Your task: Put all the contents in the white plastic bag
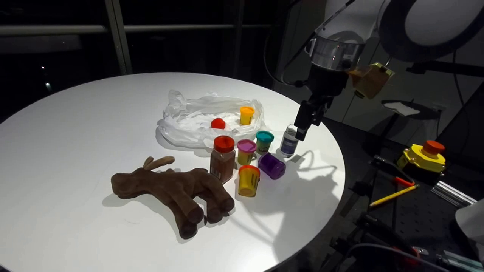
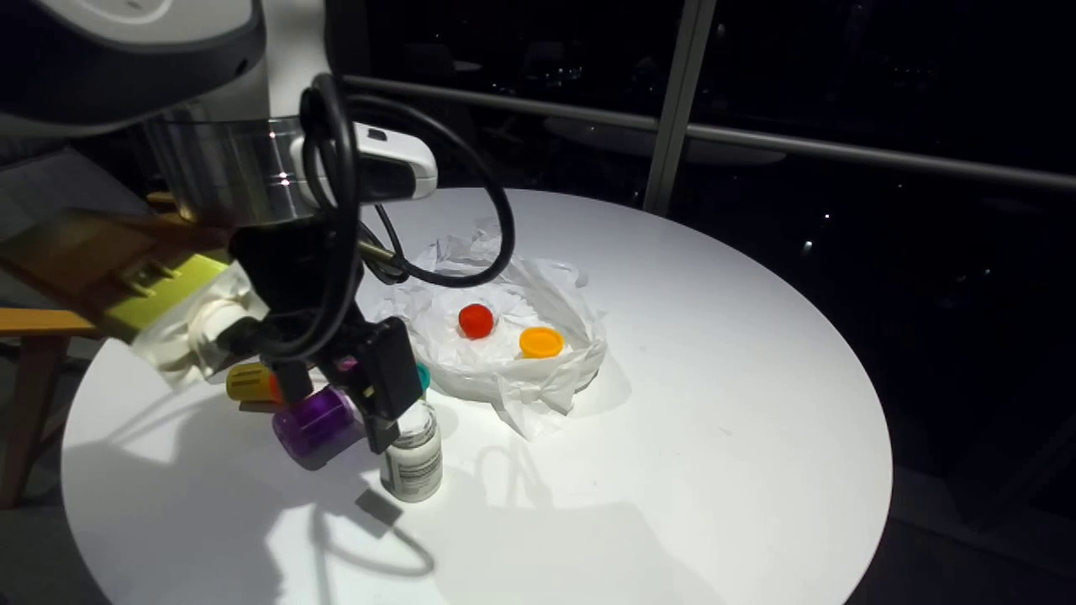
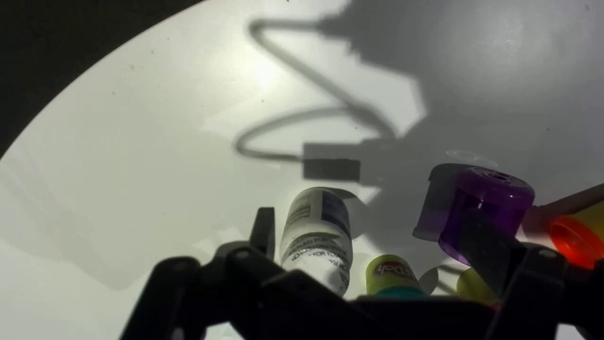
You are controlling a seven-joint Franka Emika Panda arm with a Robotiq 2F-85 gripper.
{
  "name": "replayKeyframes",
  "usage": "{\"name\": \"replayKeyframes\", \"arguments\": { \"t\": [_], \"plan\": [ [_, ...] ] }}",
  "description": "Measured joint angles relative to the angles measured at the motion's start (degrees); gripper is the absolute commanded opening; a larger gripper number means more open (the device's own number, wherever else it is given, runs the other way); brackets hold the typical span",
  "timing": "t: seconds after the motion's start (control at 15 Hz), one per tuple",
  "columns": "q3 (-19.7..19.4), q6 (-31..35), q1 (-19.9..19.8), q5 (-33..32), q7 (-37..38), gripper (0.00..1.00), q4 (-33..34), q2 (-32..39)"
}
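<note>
Spread, empty jaws hang near the white bottle (image 1: 289, 145), the white plastic bag (image 1: 189, 138) at its ten o'clock in an exterior view; an off-centre descent could topple the bottle.

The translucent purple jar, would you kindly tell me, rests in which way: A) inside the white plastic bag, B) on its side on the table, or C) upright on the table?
B: in both exterior views the translucent purple jar lies with its long side down on the table, outside the white plastic bag.
</note>
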Motion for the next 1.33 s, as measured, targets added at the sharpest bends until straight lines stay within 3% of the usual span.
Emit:
{"name": "replayKeyframes", "arguments": {
  "t": [0.87,0.93,1.07,1.33],
  "plan": [
    [-2.19,0.11,-0.41,0.61,1.6,1.0,7.42,9.6],
    [-2.61,0.11,-0.4,0.61,1.66,0.76,7.96,10.12],
    [-3.37,0.11,-0.4,0.62,1.71,0.67,8.92,11.06],
    [-4.16,0.11,-0.29,0.77,2.0,0.31,10.21,12.36]
  ]
}}
